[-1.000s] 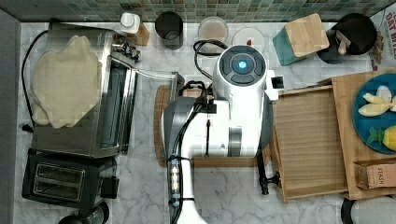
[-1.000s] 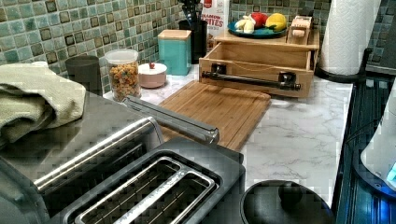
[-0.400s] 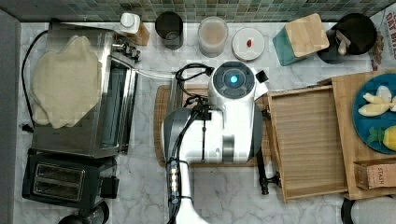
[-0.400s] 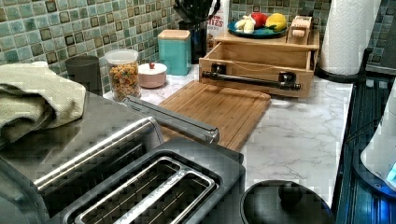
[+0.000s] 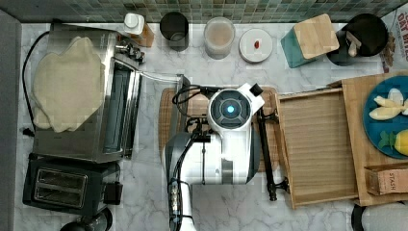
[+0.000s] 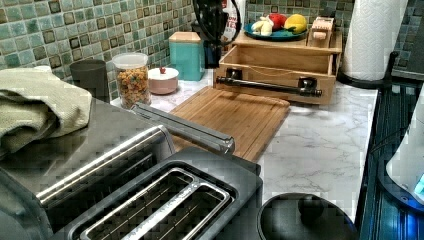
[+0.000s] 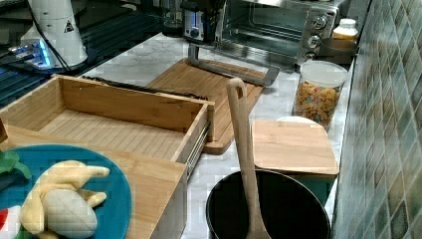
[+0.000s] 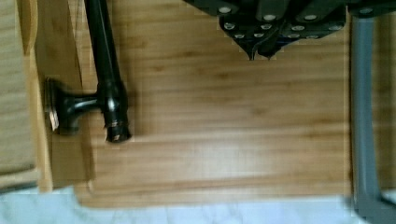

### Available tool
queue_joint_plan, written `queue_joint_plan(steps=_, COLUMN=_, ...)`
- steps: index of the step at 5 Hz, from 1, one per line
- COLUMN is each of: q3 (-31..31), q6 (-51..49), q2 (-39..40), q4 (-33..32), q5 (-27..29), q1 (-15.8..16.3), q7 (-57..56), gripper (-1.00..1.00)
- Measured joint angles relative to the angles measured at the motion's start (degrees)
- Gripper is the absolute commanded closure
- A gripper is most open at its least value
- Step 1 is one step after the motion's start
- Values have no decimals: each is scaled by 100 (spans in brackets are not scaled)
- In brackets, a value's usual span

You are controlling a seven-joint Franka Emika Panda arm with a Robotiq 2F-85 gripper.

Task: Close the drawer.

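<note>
Drawer (image 5: 317, 149) stood pulled out over the bench (image 5: 226, 207), at 3 o'clock from my end effector (image 8: 261, 51) in the top view. Its black bar handle (image 5: 266, 154) ran 12-to-6, just beside the wrist. End effector hung above the cutting board (image 8: 224, 116), fingertips pinched together, grasping nothing. Against the frame a second earlier, the arm had slid toward 7 o'clock, off the handle; drawer unmoved.

In the top view, the cutting board (image 5: 192, 108) lies on the surface (image 5: 231, 207) between the toaster oven (image 5: 91, 115) at left and, apparently touching it, the drawer (image 5: 317, 144) at right.
</note>
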Motion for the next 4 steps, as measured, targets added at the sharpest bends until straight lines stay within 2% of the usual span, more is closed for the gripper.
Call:
queue_joint_plan(steps=1, q3=-54, q6=143, q2=-36, q4=-336, q5=-6, q1=17, q7=-207, gripper=100)
queue_joint_plan(steps=3, q3=-81, q6=1186, q2=8, q4=-828, q5=-218, q1=1, q7=-246, gripper=100)
queue_joint_plan(steps=4, q3=-96, q6=1200, q2=9, q4=-962, q5=-556, q1=3, q7=-249, gripper=100)
